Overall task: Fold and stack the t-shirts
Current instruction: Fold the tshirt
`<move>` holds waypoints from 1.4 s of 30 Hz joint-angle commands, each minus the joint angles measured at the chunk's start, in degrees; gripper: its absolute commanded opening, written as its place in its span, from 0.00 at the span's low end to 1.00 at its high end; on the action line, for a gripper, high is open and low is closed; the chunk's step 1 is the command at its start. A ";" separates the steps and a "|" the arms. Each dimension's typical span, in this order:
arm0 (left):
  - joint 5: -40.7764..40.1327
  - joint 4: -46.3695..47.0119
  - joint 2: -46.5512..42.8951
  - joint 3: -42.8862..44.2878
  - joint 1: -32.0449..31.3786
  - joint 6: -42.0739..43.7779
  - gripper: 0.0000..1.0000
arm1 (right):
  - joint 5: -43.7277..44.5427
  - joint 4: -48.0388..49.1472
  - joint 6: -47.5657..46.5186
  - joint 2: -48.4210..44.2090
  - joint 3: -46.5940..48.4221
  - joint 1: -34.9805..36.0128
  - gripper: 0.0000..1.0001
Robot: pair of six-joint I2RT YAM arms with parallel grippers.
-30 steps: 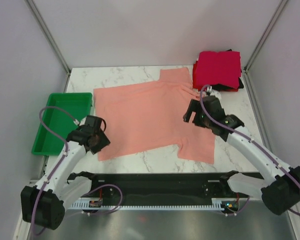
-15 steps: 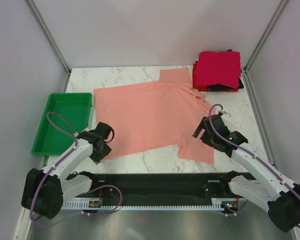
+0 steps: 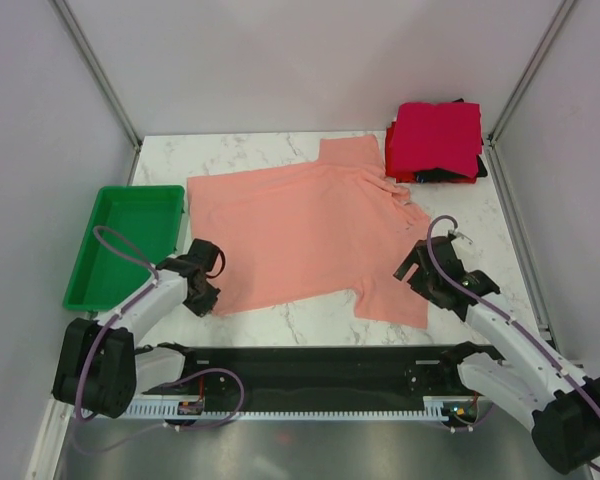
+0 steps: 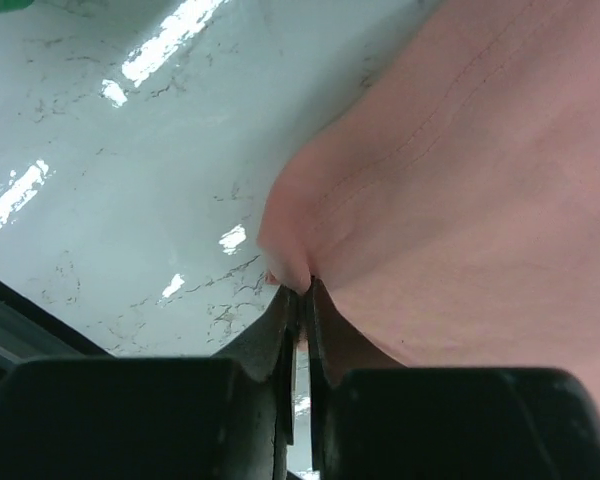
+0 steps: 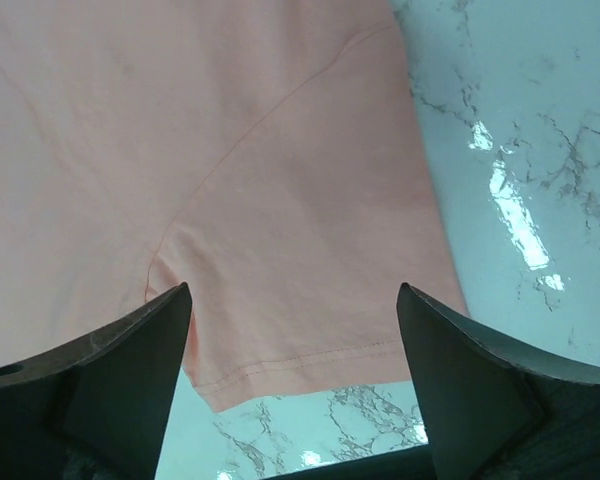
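Observation:
A salmon-pink t-shirt [image 3: 300,230] lies spread flat on the marble table, neck toward the right. My left gripper [image 3: 206,291] sits at its near-left corner. In the left wrist view the jaws [image 4: 302,292] are shut, pinching a small fold of the shirt's corner [image 4: 290,255]. My right gripper [image 3: 418,272] hovers open over the near-right sleeve. In the right wrist view the fingers [image 5: 292,292] stand wide apart on either side of the sleeve's hem [image 5: 310,350], with nothing gripped. A stack of folded crimson, red and black t-shirts [image 3: 436,140] rests at the back right corner.
A green plastic tray [image 3: 125,240] stands at the left edge of the table, just left of the left arm. Grey walls and metal posts enclose the table. A black rail [image 3: 320,365] runs along the near edge between the arm bases.
The left gripper moved in to the shirt's near-left corner and shut on it. The right gripper dropped back from the shirt's right end to the near sleeve hem, still open.

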 commanded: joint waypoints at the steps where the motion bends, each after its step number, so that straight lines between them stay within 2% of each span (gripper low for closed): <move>1: 0.55 5.45 2.69 -1.55 1.09 2.37 0.07 | 1.30 -1.63 4.48 -4.14 -1.60 -0.70 0.91; 2: 1.16 5.90 2.78 -1.64 1.18 2.81 0.02 | 2.44 -3.72 6.06 -6.24 -2.22 -0.62 0.90; 6: 2.31 7.83 2.70 -2.43 1.97 3.87 0.02 | 1.13 -4.89 9.94 -8.90 -5.64 -0.70 0.84; 11: 3.98 10.64 0.85 -4.19 3.29 5.27 0.02 | 0.25 -5.86 10.29 -1.09 -8.28 -0.17 0.85; 13: 5.21 11.87 0.94 -4.98 4.69 6.94 0.02 | -0.80 -3.93 11.17 -0.72 -9.95 -0.18 0.84; 15: 6.44 12.93 1.20 -5.42 5.40 7.82 0.02 | -1.16 -2.08 12.75 -0.72 -12.32 -0.17 0.81; 16: 6.70 13.37 1.38 -5.60 5.92 8.09 0.02 | -0.37 -1.81 13.10 -0.81 -12.59 -0.18 0.76; 21: 8.90 15.56 1.38 -6.91 7.68 9.58 0.02 | 2.71 -1.99 14.60 1.47 -11.54 -0.18 0.71; 24: 10.04 16.53 1.38 -7.53 8.83 10.20 0.02 | 3.32 -2.51 14.95 4.55 -10.31 0.87 0.58; 25: 10.22 16.62 1.47 -7.53 9.09 10.28 0.02 | 3.50 -2.60 15.30 4.73 -10.22 1.31 0.45; 26: 10.31 16.80 1.29 -7.62 9.18 10.29 0.02 | 3.94 -2.60 15.65 4.55 -10.40 1.75 0.37; 27: 10.31 16.71 1.20 -7.71 9.18 10.29 0.02 | 3.85 -2.69 16.09 4.12 -10.48 2.28 0.21; 30: 10.40 16.54 -0.55 -7.80 9.18 10.72 0.02 | 2.89 -3.04 16.62 1.57 -11.45 2.55 0.00; 33: 11.19 14.52 -7.47 -7.71 9.09 11.52 0.02 | 2.53 -5.32 16.27 -2.64 -10.23 2.73 0.00; 37: 10.84 8.29 -19.60 -4.90 9.09 11.52 0.02 | 3.94 -12.43 16.27 -9.40 -4.08 3.25 0.00; 39: 11.01 4.33 -23.56 -1.74 9.09 11.69 0.02 | 4.38 -15.95 15.74 -10.47 0.31 3.52 0.00; 42: 11.36 0.73 -24.64 1.86 9.09 11.87 0.02 | 5.17 -17.46 13.38 -9.87 5.94 3.60 0.00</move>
